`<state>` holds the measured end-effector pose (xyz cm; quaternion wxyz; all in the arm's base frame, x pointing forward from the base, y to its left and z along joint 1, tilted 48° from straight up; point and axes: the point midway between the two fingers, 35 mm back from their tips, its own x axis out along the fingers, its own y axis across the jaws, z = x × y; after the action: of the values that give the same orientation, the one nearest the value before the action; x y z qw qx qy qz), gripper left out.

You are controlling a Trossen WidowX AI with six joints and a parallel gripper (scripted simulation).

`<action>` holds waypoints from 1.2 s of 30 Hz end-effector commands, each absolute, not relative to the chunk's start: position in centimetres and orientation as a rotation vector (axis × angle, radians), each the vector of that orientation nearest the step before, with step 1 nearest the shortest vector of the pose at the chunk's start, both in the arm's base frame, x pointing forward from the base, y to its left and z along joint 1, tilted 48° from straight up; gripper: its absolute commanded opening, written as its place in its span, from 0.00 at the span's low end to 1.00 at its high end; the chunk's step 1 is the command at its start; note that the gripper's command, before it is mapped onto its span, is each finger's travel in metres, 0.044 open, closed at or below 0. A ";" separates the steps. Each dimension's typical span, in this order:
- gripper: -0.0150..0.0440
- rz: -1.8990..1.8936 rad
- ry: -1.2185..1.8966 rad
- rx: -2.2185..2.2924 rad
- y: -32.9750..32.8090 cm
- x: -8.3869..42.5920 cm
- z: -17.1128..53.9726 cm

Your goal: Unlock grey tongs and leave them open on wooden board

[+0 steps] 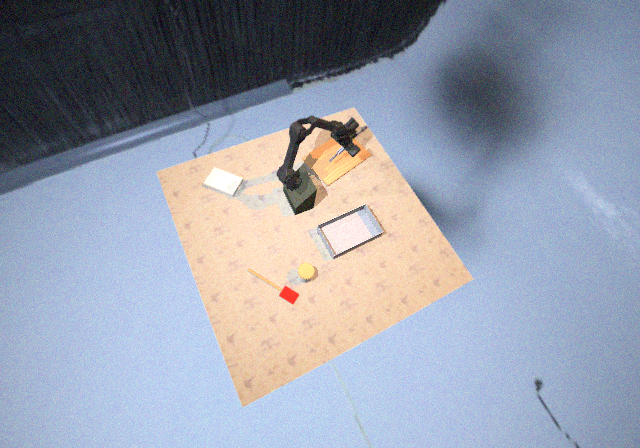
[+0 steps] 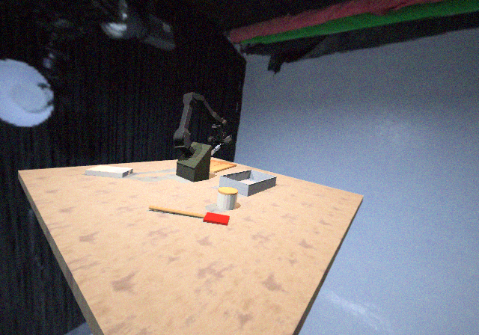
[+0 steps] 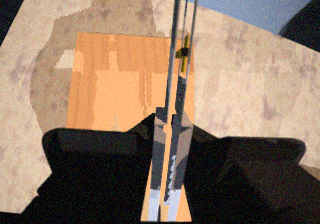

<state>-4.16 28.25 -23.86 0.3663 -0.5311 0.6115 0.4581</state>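
The grey tongs (image 1: pixel 336 154) (image 2: pixel 216 149) (image 3: pixel 158 156) are held in the air above the wooden board (image 1: pixel 336 172) (image 2: pixel 224 165) (image 3: pixel 115 99). My gripper (image 1: pixel 351 137) (image 3: pixel 164 118) is shut on them, its dark fingers on both sides of the arms. The light end slants downward in the exterior view. In the wrist view the two arms lie close together with a narrow gap, and a yellow lock piece (image 3: pixel 185 59) shows between the thin bars farther up. The hinge end is out of the wrist view. Whether the lock is released cannot be told.
The roasting tin (image 1: pixel 372 217) (image 2: pixel 263 185) is on the table with no tongs across it. In front of it are a white jar with a yellow lid (image 1: pixel 306 271) (image 2: pixel 227 199) and a red-headed spatula (image 1: pixel 288 295) (image 2: pixel 216 218). A white block (image 1: pixel 222 181) (image 2: pixel 108 170) lies to the left of the arm's base.
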 end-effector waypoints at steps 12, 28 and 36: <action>0.00 1.087 1.706 -1.516 29.1 -4.2 -23.4; 0.00 0.964 1.858 -1.671 29.3 -4.3 -21.7; 0.00 0.927 1.901 -1.713 29.3 -4.3 -21.0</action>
<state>-4.20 28.97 -21.27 0.2148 -0.6157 0.6807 0.3339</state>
